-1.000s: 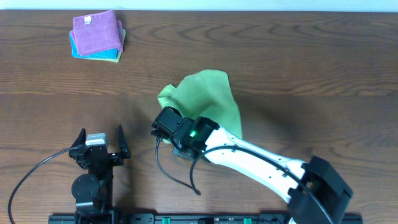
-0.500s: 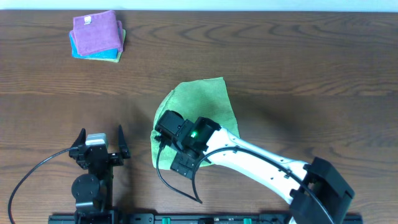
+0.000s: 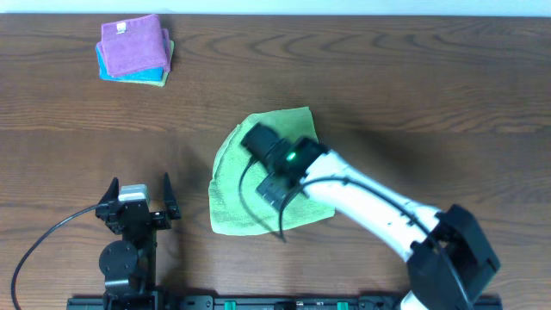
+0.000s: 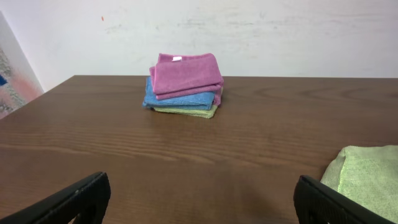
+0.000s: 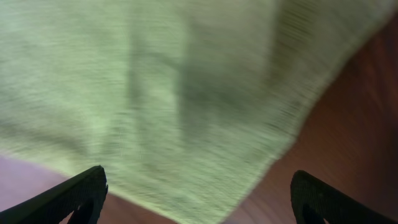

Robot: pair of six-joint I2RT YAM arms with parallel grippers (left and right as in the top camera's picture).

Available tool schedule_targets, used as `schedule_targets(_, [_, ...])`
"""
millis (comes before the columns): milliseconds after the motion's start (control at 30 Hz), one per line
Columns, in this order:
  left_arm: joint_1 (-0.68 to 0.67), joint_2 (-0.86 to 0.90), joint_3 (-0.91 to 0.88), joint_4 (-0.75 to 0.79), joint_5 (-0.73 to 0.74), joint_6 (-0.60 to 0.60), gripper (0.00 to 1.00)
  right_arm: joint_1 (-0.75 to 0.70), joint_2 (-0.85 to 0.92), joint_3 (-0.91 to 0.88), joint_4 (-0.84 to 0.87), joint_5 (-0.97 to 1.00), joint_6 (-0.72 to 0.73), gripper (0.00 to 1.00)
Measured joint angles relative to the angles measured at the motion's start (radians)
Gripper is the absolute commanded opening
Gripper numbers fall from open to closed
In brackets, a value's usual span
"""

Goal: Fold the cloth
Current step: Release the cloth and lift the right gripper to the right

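Note:
The light green cloth (image 3: 237, 194) lies spread on the wooden table (image 3: 430, 103), near the middle. Its surface fills most of the right wrist view as the cloth (image 5: 155, 81), blurred, with one edge running across bare wood. My right gripper (image 3: 256, 138) hovers over the cloth's middle, and the right gripper (image 5: 199, 199) is open with nothing between its fingers. My left gripper (image 3: 139, 188) rests at the near left, apart from the cloth. That left gripper (image 4: 200, 202) is open and empty, with a corner of the cloth (image 4: 367, 177) at its right.
A stack of folded cloths (image 3: 133, 49), purple on top of blue and green, sits at the far left corner; the left wrist view shows this stack (image 4: 183, 84) straight ahead near the wall. The right arm (image 3: 379, 215) reaches in from the near right.
My right gripper opened and let go of the cloth, then moved away toward the far side. The cloth dropped from a bunched, lifted shape to lie flat. The left arm stayed still.

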Motion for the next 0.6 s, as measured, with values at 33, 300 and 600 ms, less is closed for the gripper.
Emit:
schedule_targets(33, [0.000, 0.000, 0.000, 0.000, 0.000, 0.000, 0.95, -0.033, -0.002, 0.000, -0.002, -0.005, 0.002, 0.94])
schedule_targets(300, [0.000, 0.000, 0.000, 0.000, 0.000, 0.000, 0.95, -0.232, -0.222, 0.000, 0.016, -0.165, 0.011, 0.99])
schedule_targets(600, [0.000, 0.000, 0.000, 0.000, 0.000, 0.000, 0.95, -0.245, -0.415, 0.003, 0.023, -0.269, -0.037, 0.99])
